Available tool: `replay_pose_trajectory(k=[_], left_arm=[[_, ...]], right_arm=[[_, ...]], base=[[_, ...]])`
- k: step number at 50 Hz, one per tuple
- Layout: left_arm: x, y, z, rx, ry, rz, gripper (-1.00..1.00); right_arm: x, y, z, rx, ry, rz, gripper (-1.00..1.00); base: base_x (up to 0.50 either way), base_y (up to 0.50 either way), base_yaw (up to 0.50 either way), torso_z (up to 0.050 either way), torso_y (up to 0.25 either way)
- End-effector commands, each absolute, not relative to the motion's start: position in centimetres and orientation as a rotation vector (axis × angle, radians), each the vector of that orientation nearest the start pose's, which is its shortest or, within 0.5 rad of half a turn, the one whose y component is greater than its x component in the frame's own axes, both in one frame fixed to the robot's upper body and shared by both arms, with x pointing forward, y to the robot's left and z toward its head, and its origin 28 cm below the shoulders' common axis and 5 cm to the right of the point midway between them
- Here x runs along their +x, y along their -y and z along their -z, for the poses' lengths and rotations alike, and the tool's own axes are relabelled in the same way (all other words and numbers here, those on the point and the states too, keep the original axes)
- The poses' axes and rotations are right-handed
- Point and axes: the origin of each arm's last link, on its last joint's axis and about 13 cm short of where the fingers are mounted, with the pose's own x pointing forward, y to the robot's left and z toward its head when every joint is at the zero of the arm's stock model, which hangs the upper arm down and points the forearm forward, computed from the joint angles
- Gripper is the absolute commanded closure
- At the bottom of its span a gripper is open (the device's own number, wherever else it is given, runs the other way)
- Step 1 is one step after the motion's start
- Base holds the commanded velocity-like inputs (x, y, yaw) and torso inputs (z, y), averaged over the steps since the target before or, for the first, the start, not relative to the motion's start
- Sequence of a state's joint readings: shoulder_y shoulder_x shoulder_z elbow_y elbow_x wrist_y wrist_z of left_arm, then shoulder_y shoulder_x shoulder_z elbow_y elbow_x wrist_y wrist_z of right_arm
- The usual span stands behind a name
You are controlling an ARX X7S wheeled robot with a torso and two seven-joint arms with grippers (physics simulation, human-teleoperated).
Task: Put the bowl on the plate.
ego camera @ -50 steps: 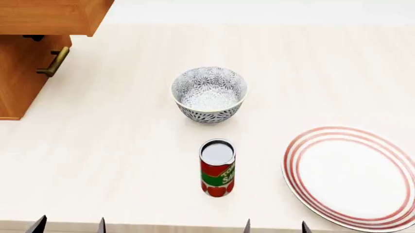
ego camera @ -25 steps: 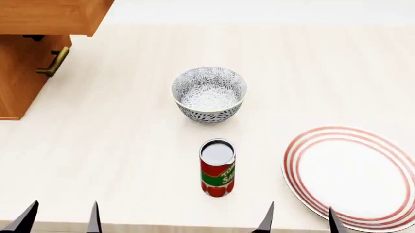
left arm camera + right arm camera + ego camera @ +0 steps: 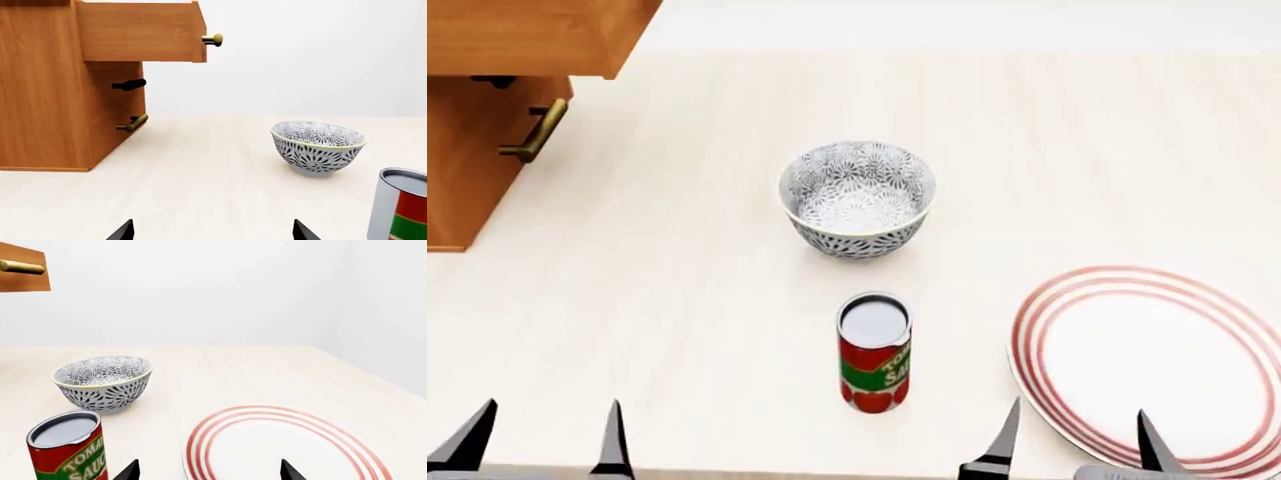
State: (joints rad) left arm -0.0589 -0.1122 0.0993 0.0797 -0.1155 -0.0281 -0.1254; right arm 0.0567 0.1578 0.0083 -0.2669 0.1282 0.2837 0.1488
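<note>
The bowl (image 3: 857, 198), white with a grey floral pattern, stands upright in the middle of the pale table; it also shows as the bowl (image 3: 317, 147) and the bowl (image 3: 103, 382). The plate (image 3: 1154, 366), white with red rings, lies flat at the near right, also seen as the plate (image 3: 283, 445). My left gripper (image 3: 541, 440) is open at the near left edge, well short of the bowl, with nothing between its fingers (image 3: 124, 231). My right gripper (image 3: 1077, 442) is open at the near edge, its fingers (image 3: 128, 471) straddling the plate's near left rim.
A red tomato-sauce can (image 3: 873, 350) stands upright between the bowl and the near edge, left of the plate. A wooden cabinet (image 3: 487, 120) with brass handles and a projecting drawer occupies the far left corner. A white wall closes the back.
Both grippers have risen further into the head view from the near edge; the right one now reaches beside the plate's rim. The view has shifted slightly. Bowl, can and plate have not moved.
</note>
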Motion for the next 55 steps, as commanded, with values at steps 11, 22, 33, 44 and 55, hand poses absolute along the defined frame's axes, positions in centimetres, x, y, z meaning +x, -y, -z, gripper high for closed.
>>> replay_pose_trajectory(k=[11,22,33,44,55], left_arm=[[22.50,-21.12,-4.43,-0.017,0.111,-0.018,-1.00],[22.64,-21.20,-4.31,-0.019,0.112,-0.022,-1.00],[22.79,-21.23,-4.10,-0.019,0.111,-0.020,-1.00],[22.87,-21.26,-4.11,-0.019,0.113,-0.022,-1.00],[22.75,-21.29,-4.23,-0.019,0.114,-0.025,-1.00]], right_arm=[[21.80,13.34,-7.11,-0.009,0.050,0.100,-1.00],[21.63,13.58,-7.37,0.004,0.038,0.086,-1.00],[21.59,13.77,-7.61,0.022,0.031,0.068,-1.00],[21.64,13.99,-7.62,0.037,0.023,0.047,-1.00],[21.68,14.01,-7.58,0.040,0.020,0.042,-1.00]], base=[[0.14,0.00,0.00,0.000,0.000],[0.16,0.00,0.00,0.000,0.000],[0.16,0.00,0.00,0.000,0.000],[0.16,0.00,0.00,0.000,0.000],[0.16,0.00,0.00,0.000,0.000]])
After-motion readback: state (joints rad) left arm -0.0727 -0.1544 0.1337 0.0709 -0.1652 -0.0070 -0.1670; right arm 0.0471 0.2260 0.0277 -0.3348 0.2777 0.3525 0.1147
